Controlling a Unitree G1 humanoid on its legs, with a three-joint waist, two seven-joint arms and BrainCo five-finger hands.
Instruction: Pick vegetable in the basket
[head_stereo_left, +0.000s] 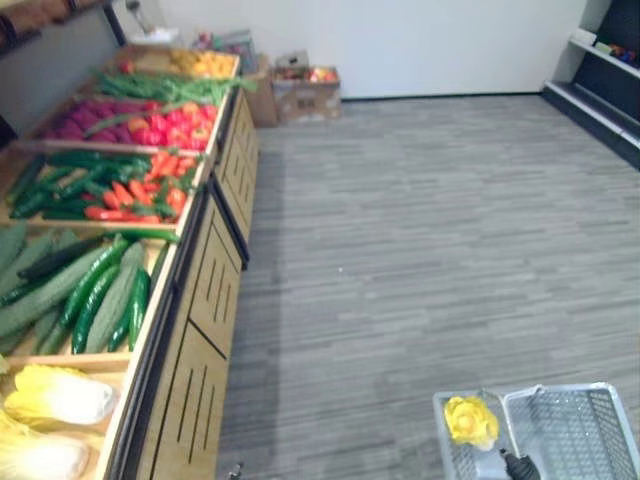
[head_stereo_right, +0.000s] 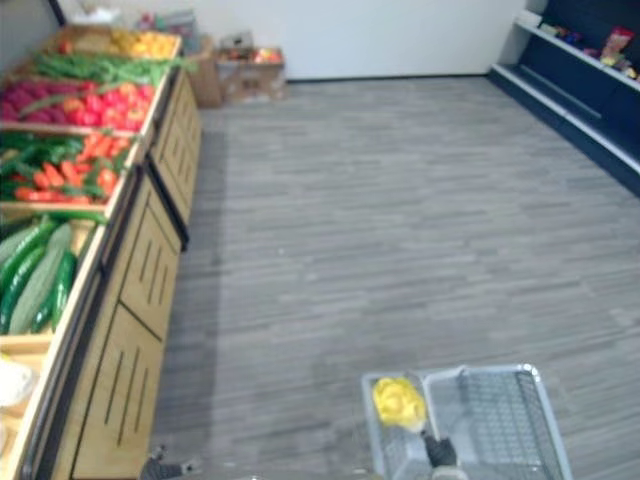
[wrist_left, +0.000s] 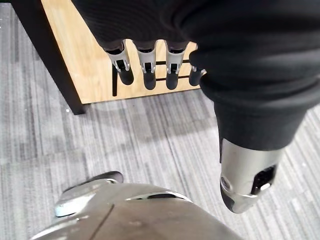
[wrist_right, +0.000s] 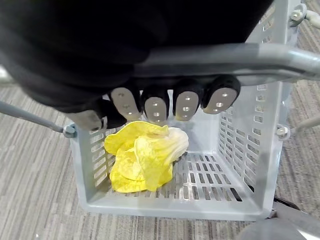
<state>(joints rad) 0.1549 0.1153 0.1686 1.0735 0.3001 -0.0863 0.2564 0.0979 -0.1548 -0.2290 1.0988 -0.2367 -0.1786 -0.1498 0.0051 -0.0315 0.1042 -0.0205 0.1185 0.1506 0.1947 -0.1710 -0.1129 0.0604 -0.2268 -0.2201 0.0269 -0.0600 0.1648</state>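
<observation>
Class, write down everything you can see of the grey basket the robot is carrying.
Light grey plastic basket, box-shaped, with slotted walls and floor, open on top. It hangs upright above the carpet by a grey bar handle, round which the right hand is curled. Inside, one yellow leafy vegetable lies on its floor near one end wall.

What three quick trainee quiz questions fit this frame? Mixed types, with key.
1. True or false: the basket is empty.
2. What are the fingers of the right hand curled round? A) a cucumber B) the basket's handle C) nothing
3. Short answer: is the left hand, beside the wooden stand, open or shut?

Key: 1 false, a yellow cabbage lies in it; 2 B; 3 open.
</observation>
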